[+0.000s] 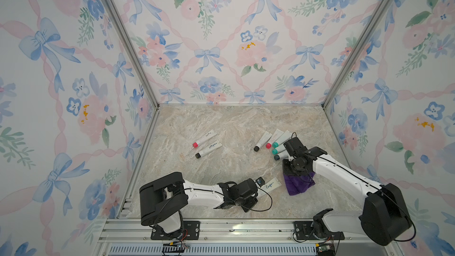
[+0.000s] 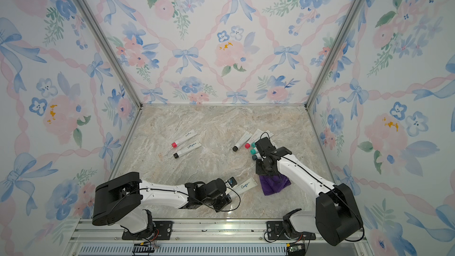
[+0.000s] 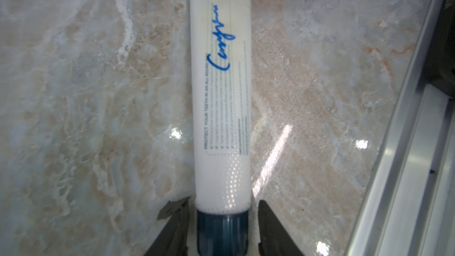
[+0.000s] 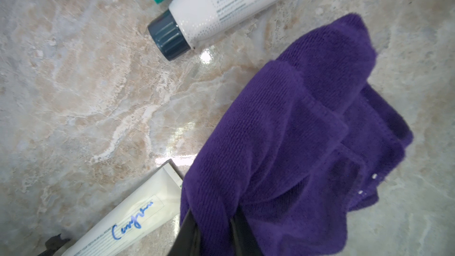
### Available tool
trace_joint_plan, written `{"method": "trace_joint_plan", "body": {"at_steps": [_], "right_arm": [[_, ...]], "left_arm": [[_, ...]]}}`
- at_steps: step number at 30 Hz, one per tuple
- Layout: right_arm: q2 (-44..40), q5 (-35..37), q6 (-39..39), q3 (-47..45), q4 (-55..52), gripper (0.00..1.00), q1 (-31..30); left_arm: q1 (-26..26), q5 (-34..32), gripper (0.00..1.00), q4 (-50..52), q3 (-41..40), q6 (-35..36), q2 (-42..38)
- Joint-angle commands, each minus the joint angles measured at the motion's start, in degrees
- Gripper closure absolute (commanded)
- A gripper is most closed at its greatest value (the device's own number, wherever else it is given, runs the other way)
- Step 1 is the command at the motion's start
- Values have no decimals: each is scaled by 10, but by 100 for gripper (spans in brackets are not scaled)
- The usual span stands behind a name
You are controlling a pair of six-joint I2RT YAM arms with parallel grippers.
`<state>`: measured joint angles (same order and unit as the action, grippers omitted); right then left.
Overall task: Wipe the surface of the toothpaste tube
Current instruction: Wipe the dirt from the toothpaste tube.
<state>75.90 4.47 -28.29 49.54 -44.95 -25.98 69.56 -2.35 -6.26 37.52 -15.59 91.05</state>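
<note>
**Left arm**: lay low along the front edge of the worktop, forearm near level, reaching from the front left corner toward the middle.

**Left gripper**: fingers stood apart, one either side of the dark blue cap, with a thin gap showing on each side. In both top views the wrist housing hid it.

**Toothpaste tube**: white with blue handwriting, flat on the worktop near the front edge, right of centre, crimped end pointing toward the right edge.

**Right arm**: rose from the front right corner and slanted inward and rearward, wrist bent down.

**Right gripper**: fingers clamped together on a fold of the purple cloth. The wrist covered it in both top views.

**Purple cloth**: bunched just beside the tube's crimped end. It overlapped that end in the right wrist view; contact could not be judged.

**Five tubes**: fanned right of centre, partly hidden behind the right wrist.

**Two tubes**: left of centre, writing too small to read.
</note>
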Motion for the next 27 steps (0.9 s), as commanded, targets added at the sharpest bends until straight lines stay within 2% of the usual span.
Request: {"method": "trace_joint_plan", "body": {"at_steps": [1, 5, 10, 15, 20, 27], "right_arm": [[-15, -33, -2, -1, -11, 81, -8], [-4, -112, -3, -16, 19, 80, -8], [21, -215, -30, -47, 86, 80, -14], [55, -238, -51, -47, 116, 80, -51], [84, -205, -47, -40, 100, 80, -66], [131, -43, -20, -6, 17, 81, -56]], "left_arm": [[-10, 23, 60, -20, -3, 2, 20], [-17, 34, 70, -33, -1, 7, 24], [-30, 37, 73, -39, 2, 16, 29], [-39, 39, 73, -39, 13, 22, 40], [-46, 40, 73, -39, 35, 28, 53], [-50, 36, 74, -42, 21, 27, 44]]}}
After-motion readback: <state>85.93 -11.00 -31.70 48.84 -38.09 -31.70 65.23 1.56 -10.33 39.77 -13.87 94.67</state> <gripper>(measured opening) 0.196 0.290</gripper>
